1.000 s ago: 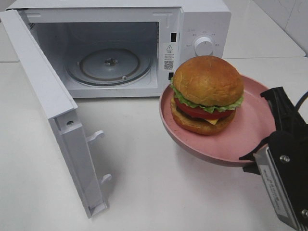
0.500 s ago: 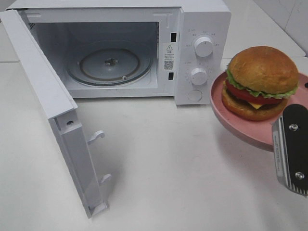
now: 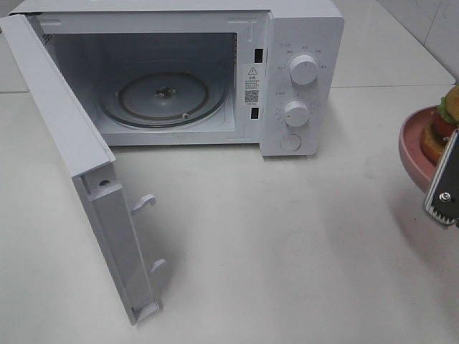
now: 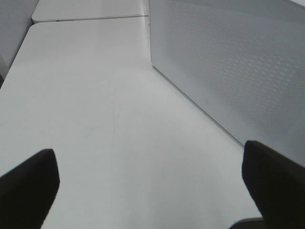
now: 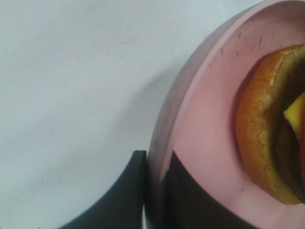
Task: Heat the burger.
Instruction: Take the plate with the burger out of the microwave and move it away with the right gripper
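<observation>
The burger (image 3: 446, 122), with tan bun, green lettuce and dark filling, sits on a pink plate (image 3: 414, 147) at the far right edge of the exterior view, mostly cut off. My right gripper (image 3: 445, 188) is shut on the plate's rim and holds it above the table. In the right wrist view the fingers (image 5: 128, 191) pinch the plate rim (image 5: 190, 119), with the burger (image 5: 267, 138) beyond. The white microwave (image 3: 301, 43) stands open, its glass turntable (image 3: 163, 97) bare. My left gripper (image 4: 152, 191) is open and empty over the table beside a perforated microwave panel (image 4: 238, 62). It is out of the exterior view.
The microwave door (image 3: 79, 165) swings out to the front left, with latch hooks (image 3: 145, 202) on its edge. Two knobs (image 3: 303, 70) and a button are on the right panel. The white table (image 3: 272, 251) spreads in front.
The right gripper has carried the plate and burger to the right, from in front of the microwave's control panel to the right edge of the view. The microwave has not moved.
</observation>
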### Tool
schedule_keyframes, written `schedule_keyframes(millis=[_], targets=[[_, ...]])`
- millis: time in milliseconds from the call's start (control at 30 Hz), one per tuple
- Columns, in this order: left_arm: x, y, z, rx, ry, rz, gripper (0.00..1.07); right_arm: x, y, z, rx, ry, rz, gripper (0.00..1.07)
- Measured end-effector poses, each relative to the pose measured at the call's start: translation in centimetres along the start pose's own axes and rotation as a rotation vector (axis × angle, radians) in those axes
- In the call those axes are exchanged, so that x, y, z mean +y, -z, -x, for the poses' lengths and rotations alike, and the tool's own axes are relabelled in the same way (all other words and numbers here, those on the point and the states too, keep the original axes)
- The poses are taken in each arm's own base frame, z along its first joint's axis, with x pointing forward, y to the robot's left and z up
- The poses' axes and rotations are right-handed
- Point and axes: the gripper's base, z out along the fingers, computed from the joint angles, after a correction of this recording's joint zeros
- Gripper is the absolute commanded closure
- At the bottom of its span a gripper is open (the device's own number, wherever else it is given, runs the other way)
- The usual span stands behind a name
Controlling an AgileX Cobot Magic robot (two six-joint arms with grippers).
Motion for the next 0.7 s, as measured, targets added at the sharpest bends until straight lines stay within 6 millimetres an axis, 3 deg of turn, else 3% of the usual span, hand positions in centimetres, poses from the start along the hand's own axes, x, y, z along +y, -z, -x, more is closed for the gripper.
schedule_keyframes(millis=[233, 700], targets=[[0.0, 0.0, 0.0, 0.000, 0.000, 0.000, 0.09, 0.2, -1.1, -0.1, 0.102, -0.133, 0.002, 1.07], [0.0, 0.0, 0.0, 0.000, 0.000, 0.000, 0.09, 1.1, -5.8, 0.9, 0.286, -0.455, -0.077, 1.07]])
